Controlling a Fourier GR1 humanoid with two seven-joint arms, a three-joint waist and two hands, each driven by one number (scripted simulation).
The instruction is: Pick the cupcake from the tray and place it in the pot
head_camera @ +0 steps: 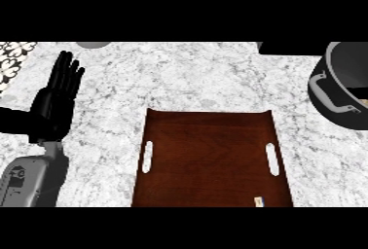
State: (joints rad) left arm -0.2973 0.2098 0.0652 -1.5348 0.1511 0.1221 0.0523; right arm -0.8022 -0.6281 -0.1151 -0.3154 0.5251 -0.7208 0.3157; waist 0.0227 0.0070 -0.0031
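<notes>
The white marble tabletop (pixel 201 73) is veined in grey. The rectangular wooden tray (pixel 208 160) shows dark reddish-brown grain. The round metal pot (pixel 338 97) is dark grey, and the left hand (pixel 61 92) black.

**White marble counter, seen from above**

A counter (pixel 201 73) of white stone with grey veining fills the view. At the upper left corner lies a black-and-white patterned surface (pixel 14 61). A grey round shape (pixel 93 44) shows at the top edge, and a dark block (pixel 287 47) at the upper right.
</notes>
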